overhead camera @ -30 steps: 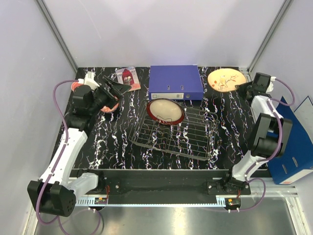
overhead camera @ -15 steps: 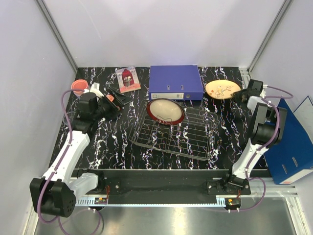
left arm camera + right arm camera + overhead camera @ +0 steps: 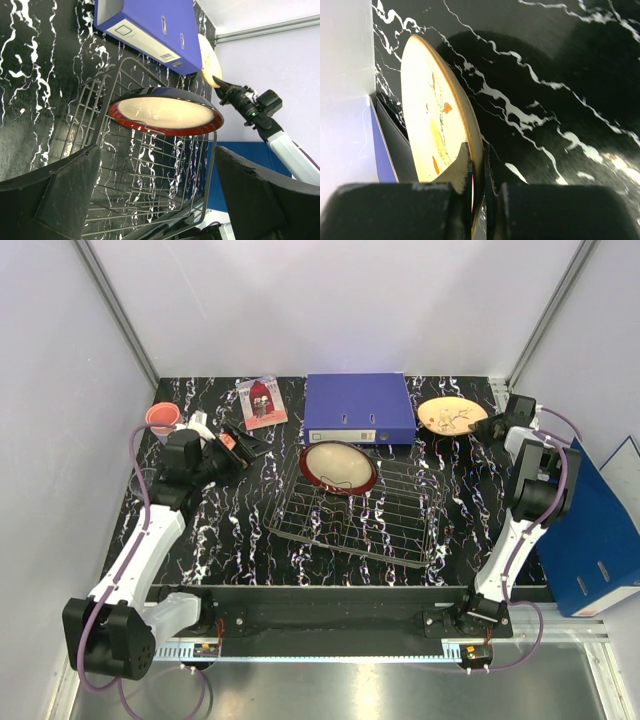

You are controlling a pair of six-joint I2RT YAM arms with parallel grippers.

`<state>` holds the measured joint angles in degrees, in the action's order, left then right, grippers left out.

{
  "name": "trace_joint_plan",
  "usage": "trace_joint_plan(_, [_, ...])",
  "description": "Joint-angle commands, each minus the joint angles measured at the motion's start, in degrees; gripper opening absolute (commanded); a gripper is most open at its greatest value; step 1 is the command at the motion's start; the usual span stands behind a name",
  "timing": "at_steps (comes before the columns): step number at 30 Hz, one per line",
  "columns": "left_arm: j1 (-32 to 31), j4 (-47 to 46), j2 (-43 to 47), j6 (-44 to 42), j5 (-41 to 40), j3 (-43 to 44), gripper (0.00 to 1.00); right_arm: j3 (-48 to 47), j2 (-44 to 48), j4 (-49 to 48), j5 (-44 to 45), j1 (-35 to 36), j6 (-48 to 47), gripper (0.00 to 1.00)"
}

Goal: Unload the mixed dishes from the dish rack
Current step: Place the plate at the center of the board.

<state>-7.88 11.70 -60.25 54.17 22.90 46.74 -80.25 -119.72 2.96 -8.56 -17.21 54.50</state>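
Note:
The dark wire dish rack (image 3: 380, 525) lies mid-table. A red-rimmed cream bowl (image 3: 338, 467) leans on edge at its far left corner; it also shows in the left wrist view (image 3: 165, 112), with the rack (image 3: 150, 190) below it. My left gripper (image 3: 245, 443) is open and empty, left of the rack. My right gripper (image 3: 484, 426) is shut on the rim of the cream painted plate (image 3: 450, 415), held low over the back right of the table; the right wrist view shows the plate (image 3: 435, 125) clamped between the fingers (image 3: 462, 167). Pink cups (image 3: 163, 418) stand at the back left.
A blue binder (image 3: 358, 407) lies behind the rack, close to the plate. A small picture card (image 3: 262, 399) lies at the back left. A blue box (image 3: 590, 540) stands off the table's right edge. Walls close in on three sides.
My right gripper has lowered and tilted the plate flatter toward the back right of the table. My left arm has lowered, and a pink cup now stands uncovered at the back left.

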Motion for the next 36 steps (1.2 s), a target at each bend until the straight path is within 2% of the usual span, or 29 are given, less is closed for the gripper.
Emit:
trace_joint_plan(1, [0.0,-0.5,-0.6,-1.0,2.1,-0.1,0.99,-4.8,-2.1,0.9,-1.9,0.1,-1.6,0.09])
trace_joint_plan(5, [0.0,-0.5,-0.7,-1.0,2.1,-0.2,0.99,-5.4,-2.2,1.0,-3.3,0.1,-1.5,0.39])
trace_joint_plan(8, [0.0,-0.4,-0.7,-1.1,2.4,-0.3,0.99,-5.0,-1.3,1.0,-3.1,0.1,-1.5,0.52])
trace_joint_plan(11, [0.0,-0.4,-0.7,-1.1,2.8,-0.5,0.99,-4.7,-0.2,0.9,-3.5,0.1,-1.5,0.57])
trace_joint_plan(18, [0.0,-0.3,-0.5,-0.8,2.9,-0.9,0.99,-3.6,2.6,0.0,-5.9,0.1,2.3,0.66])
trace_joint_plan(25, [0.0,0.2,-1.0,-0.1,3.2,-0.9,0.99,-2.0,5.7,7.0,-4.5,0.2,3.5,0.66])
trace_joint_plan(36, [-0.1,0.5,-0.4,0.0,3.6,-1.5,0.99,5.2,12.8,9.0,-2.6,0.3,3.2,0.66])
